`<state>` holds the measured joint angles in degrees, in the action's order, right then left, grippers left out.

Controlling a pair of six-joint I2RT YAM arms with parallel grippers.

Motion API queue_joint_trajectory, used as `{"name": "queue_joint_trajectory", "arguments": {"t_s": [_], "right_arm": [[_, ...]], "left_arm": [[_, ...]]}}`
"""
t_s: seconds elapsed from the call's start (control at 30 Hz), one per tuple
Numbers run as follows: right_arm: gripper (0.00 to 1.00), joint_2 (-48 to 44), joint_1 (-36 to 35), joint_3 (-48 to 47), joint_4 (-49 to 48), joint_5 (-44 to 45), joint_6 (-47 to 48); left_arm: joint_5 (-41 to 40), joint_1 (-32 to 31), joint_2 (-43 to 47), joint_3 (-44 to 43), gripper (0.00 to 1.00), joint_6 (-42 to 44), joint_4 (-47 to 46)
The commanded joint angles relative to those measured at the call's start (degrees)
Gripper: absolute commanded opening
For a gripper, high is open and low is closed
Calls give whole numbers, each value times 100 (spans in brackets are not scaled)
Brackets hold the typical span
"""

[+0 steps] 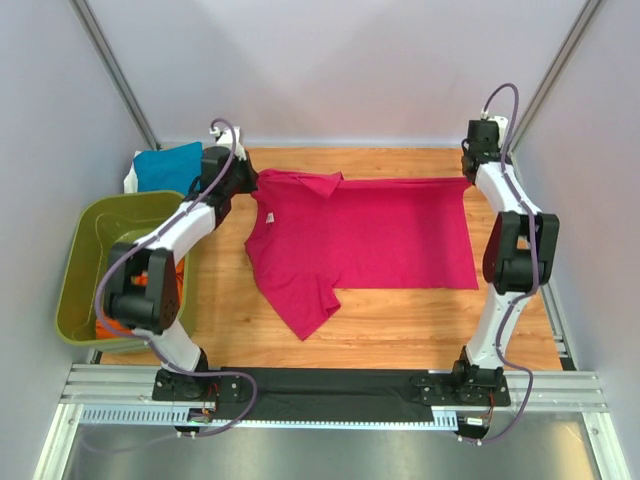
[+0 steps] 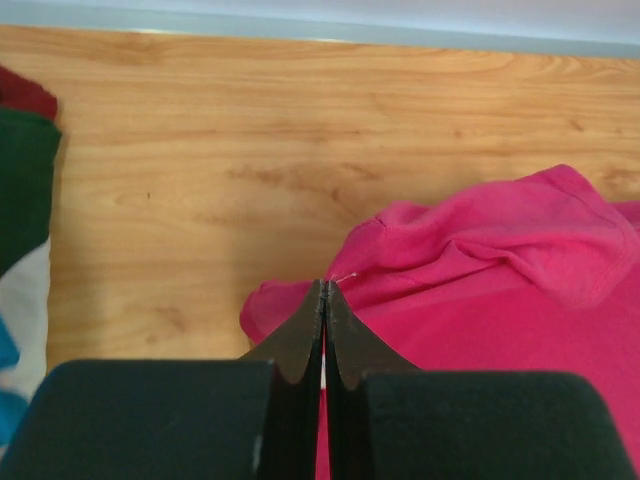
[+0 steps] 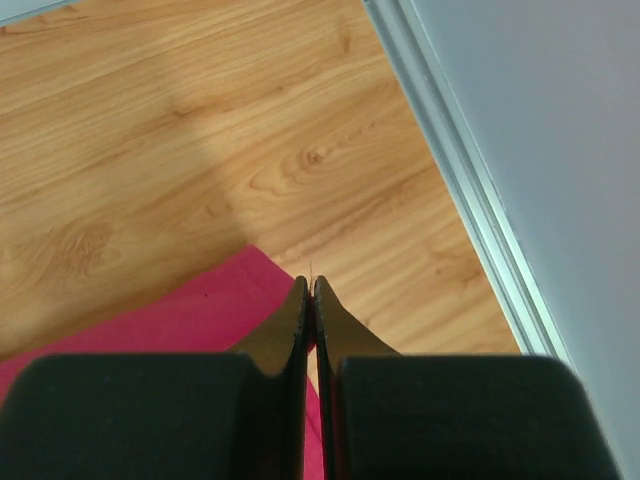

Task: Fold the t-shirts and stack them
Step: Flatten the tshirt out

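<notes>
Wooden table — bears one magenta t-shirt, spread mid-table, its far edge drawn straight between both claws. Olive basket at the left edge, with a teal t-shirt just behind it. Left gripper — fingers pinched together on the shirt's shoulder. Right gripper — fingers pinched together on its hem corner.

your magenta t-shirt lies spread across the far half of the table, collar toward the left edge. your left gripper meets its far-left shoulder and your right gripper its far-right corner, both near the far edge.
</notes>
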<state>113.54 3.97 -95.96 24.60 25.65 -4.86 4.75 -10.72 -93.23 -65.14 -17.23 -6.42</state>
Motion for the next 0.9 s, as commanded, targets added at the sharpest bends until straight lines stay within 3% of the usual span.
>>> {"name": "queue_joint_trajectory", "arguments": {"t_s": [0.0,0.13,0.27,0.87], "right_arm": [[0,465,52,-746,-526,187,126],[0,819,52,-1091,-667,142,214],[0,907,78,-1135,-825,142,293],[0,371,148,-204,-1080,63,64]], "left_arm": [[-151,35,-554,-927,0,597,-712],[-71,44,-1310,-1457,0,835,-756],[-88,61,-1487,-1528,0,1046,-967],[-150,96,-828,-104,0,2022,-1784]]}}
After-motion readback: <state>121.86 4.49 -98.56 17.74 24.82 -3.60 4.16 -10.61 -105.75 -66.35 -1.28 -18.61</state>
